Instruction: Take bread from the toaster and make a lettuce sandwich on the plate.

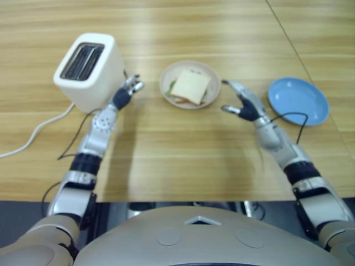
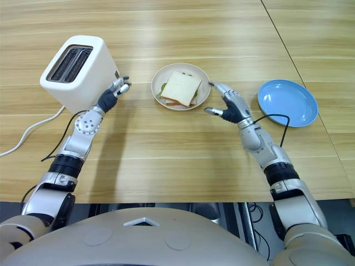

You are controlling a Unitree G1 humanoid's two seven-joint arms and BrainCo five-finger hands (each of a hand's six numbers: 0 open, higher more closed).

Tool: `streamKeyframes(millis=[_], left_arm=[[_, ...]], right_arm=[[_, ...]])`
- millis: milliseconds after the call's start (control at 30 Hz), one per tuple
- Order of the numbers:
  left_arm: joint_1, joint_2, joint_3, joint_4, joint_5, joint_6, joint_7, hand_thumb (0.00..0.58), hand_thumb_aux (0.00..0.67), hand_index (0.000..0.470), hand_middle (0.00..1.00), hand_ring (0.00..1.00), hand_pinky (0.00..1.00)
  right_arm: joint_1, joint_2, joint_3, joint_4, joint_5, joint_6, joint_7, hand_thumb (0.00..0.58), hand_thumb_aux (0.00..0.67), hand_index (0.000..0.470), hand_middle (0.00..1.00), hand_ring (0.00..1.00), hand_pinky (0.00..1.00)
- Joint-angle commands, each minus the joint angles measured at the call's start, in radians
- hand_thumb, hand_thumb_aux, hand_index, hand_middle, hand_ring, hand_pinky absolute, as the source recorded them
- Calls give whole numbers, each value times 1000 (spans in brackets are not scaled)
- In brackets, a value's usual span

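Observation:
A white toaster (image 2: 77, 69) stands at the left of the wooden table, its two slots dark. In the middle sits a beige plate (image 2: 161, 76) holding a sandwich: a slice of bread (image 2: 181, 87) on top, green lettuce and another layer peeking out beneath. My left hand (image 2: 111, 95) hovers just right of the toaster, fingers loosely extended and holding nothing. Just right of the plate, my right hand (image 2: 228, 105) is open and empty, its fingertips close to the plate's rim.
An empty blue plate (image 2: 287, 102) lies at the right, near my right forearm. The toaster's white cord (image 2: 28, 137) trails off to the left edge. Thin black cables run along both arms. A table seam runs diagonally at the far right.

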Motion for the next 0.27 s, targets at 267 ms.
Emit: streamKeyframes(millis=[267], left_arm=[[-74, -171, 160, 192, -221, -75, 36, 0, 0, 0, 0, 0, 0]], right_arm=[[32, 178, -187, -86, 467, 148, 298, 0, 0, 0, 0, 0, 0]])
